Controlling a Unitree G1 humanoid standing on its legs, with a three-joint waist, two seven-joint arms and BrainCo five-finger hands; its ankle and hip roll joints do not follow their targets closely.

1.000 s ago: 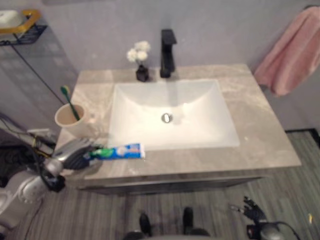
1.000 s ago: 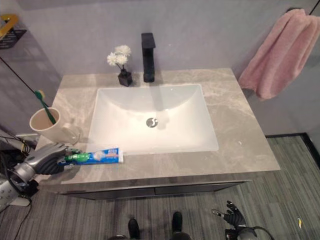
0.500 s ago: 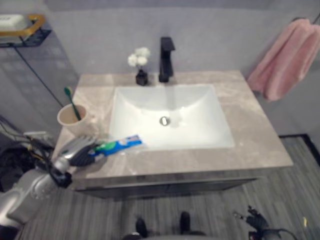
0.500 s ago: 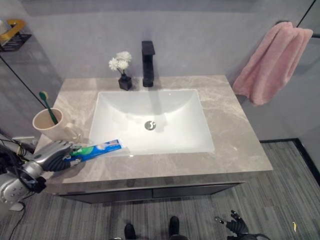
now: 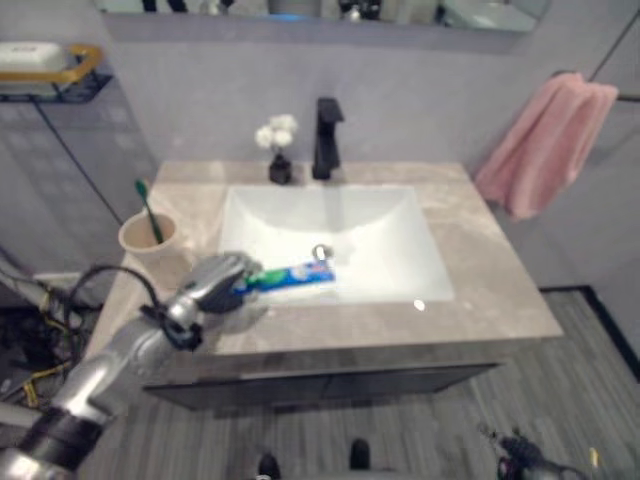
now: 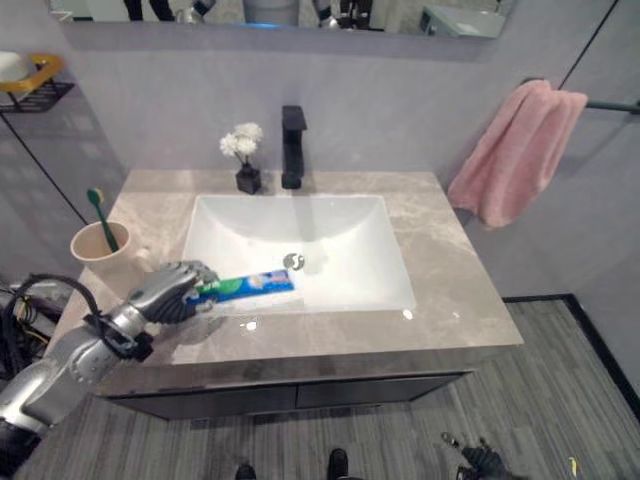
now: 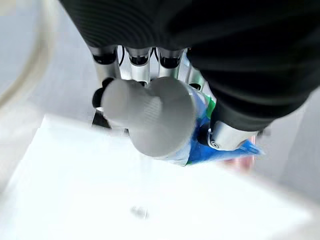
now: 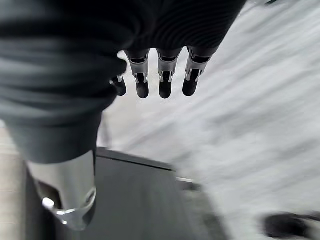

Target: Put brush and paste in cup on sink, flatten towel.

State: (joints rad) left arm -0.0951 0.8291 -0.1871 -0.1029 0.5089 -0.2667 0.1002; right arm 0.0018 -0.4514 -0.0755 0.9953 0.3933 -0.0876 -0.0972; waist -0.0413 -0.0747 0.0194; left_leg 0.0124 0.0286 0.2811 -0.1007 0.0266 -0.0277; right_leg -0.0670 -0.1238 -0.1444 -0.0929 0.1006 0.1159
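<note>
1. The toothpaste tube (blue and white body, green cap end) is held off the counter, lying roughly level over the front left part of the white sink basin, its flat crimped end pointing toward the drain.

2. The left hand has its fingers curled round the cap end of the tube; in the left wrist view the thumb crosses over the tube's rounded end and the blue body juts out past it.

3. The toothbrush, green-handled, stands tilted in the beige cup, head end up. The cup sits on the counter's left side, just behind and to the left of the left hand, apart from it.

4. The countertop is grey-beige marbled stone around the basin. At its back edge stand a black faucet and, just beside it on the left, a small dark vase of white flowers.

5. The pink towel hangs bunched from a dark rail on the wall, to the right of the counter and clear of it.

6. The right hand hangs low over the grey striped floor, well away from the sink; its fingers are straight and relaxed, holding nothing.

7. On the wall at the far left, a black wire shelf with a yellow rim holds something pale (too indistinct to name).
</note>
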